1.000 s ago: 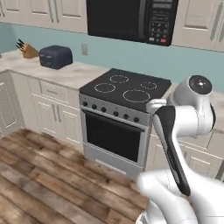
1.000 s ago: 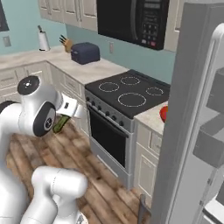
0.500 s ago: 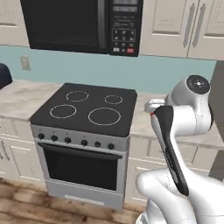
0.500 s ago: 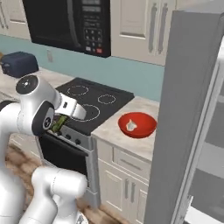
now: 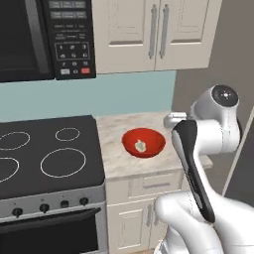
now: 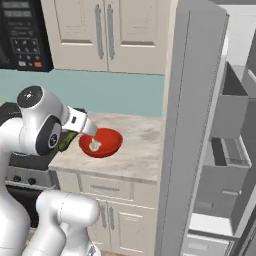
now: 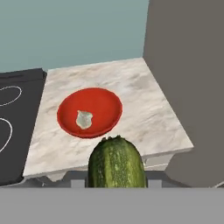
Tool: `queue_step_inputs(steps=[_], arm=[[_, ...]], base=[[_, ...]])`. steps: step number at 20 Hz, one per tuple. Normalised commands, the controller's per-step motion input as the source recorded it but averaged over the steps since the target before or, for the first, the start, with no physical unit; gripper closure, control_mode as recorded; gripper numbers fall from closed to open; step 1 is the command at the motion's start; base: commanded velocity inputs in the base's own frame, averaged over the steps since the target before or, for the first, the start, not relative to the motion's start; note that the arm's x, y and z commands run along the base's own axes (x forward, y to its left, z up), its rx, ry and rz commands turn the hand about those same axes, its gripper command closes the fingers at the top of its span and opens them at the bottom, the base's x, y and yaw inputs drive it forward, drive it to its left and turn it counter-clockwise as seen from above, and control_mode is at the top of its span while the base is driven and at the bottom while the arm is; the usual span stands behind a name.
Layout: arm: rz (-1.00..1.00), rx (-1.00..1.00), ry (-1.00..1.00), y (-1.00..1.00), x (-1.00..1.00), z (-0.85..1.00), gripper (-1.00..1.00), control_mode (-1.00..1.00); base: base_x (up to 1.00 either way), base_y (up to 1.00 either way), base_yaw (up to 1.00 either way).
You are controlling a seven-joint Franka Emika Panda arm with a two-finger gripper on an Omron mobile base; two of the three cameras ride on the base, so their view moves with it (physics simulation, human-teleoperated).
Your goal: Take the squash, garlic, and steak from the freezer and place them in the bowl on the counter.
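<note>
Since a moment ago the base has driven along, so both base cameras now face the red bowl (image 5: 143, 143) on the counter (image 7: 144, 109), with the stove (image 5: 44, 154) off to the side. Nothing on the counter has moved by itself. In the hand view the gripper (image 7: 116, 181) has its jaws closed partway around the green squash (image 7: 116, 162), which sticks out in front of the camera. The squash is up in the air, near the front edge of the counter and short of the bowl. The garlic (image 7: 84, 119) lies inside the bowl. The freezer (image 6: 200, 125) stands just beside the counter with its door open.
</note>
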Motion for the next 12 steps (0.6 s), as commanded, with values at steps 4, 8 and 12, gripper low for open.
queue_step_inputs(steps=[4,8,12], arm=[[-0.09,-0.05,0.09,0.11,0.25,-0.14,1.00,-1.00],[-0.24,-0.23,0.53,0.59,1.00,-0.74,1.00,-1.00],[-0.05,-0.16,0.71,0.43,0.91,-0.95,1.00,-1.00]], base=[[0.75,0.23,-0.31],[0.00,0.00,0.00],[0.00,0.00,0.00]])
